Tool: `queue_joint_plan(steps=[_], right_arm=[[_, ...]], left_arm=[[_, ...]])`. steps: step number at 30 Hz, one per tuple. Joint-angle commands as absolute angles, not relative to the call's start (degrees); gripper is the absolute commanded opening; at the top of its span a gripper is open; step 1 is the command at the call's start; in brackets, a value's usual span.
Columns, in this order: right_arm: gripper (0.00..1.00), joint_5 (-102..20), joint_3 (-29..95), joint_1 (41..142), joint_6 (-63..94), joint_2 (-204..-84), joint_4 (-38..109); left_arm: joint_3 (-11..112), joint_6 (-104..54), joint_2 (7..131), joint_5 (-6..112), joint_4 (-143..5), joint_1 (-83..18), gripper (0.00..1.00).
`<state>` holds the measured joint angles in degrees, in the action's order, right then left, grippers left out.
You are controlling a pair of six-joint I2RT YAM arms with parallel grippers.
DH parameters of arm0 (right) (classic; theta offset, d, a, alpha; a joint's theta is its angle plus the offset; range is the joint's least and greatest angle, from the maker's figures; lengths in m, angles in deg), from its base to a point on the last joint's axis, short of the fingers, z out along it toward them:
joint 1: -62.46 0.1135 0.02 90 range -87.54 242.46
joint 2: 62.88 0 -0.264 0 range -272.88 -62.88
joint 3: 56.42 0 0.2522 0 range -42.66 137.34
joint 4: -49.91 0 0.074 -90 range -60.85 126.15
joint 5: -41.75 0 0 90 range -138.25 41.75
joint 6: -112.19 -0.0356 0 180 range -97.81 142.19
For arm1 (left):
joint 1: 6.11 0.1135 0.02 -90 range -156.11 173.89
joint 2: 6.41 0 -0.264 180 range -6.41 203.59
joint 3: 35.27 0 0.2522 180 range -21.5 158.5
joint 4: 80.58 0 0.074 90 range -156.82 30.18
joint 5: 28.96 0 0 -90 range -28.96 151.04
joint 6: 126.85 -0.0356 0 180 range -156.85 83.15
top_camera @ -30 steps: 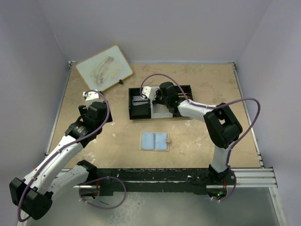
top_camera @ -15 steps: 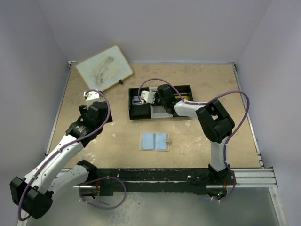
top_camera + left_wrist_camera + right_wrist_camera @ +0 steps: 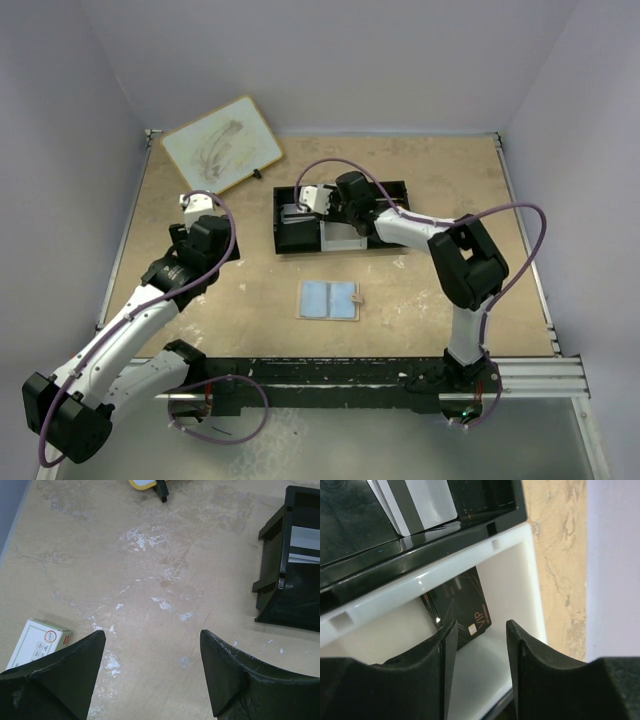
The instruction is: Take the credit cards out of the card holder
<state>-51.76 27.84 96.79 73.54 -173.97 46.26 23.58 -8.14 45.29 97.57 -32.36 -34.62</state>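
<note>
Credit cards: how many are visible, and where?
2. In the tray, a silvery card lies in a black compartment and a black card in the adjacent white one. More may be hidden.

Overhead view, close downward wrist views, sharing tray [image 3: 290,240]

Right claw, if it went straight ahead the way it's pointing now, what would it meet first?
Probably the black VIP card lying in the tray's white compartment, directly ahead of the open right claw; how far off it lies is unclear.
</note>
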Motion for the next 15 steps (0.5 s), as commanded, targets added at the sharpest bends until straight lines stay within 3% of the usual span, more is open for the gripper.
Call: queue_joint_plan(steps=[1, 6, 10, 12, 15], right_arm=[[0.47, -48.5, 29.2, 96.6, 71.5, -167.6, 44.7], [0.48, -49.4, 28.3, 96.6, 58.9, -160.7, 50.0], [0.52, -46.0, 24.1, 96.6, 32.4, -152.0, 55.9], [0.66, -44.0, 21.5, 96.6, 15.3, -148.1, 54.9], [0.75, -35.5, 23.0, 96.4, 3.9, -146.8, 40.8]], left_arm=[[24.9, -9.3, 45.5, 98.0, -33.1, -34.3, 0.74], [24.8, -9.3, 45.2, 98.2, -33.0, -34.3, 0.74], [24.8, -9.3, 45.0, 98.5, -32.9, -34.4, 0.74], [24.8, -9.3, 44.8, 98.5, -33.0, -34.3, 0.74], [24.7, -9.3, 44.6, 98.3, -33.0, -34.3, 0.74]])
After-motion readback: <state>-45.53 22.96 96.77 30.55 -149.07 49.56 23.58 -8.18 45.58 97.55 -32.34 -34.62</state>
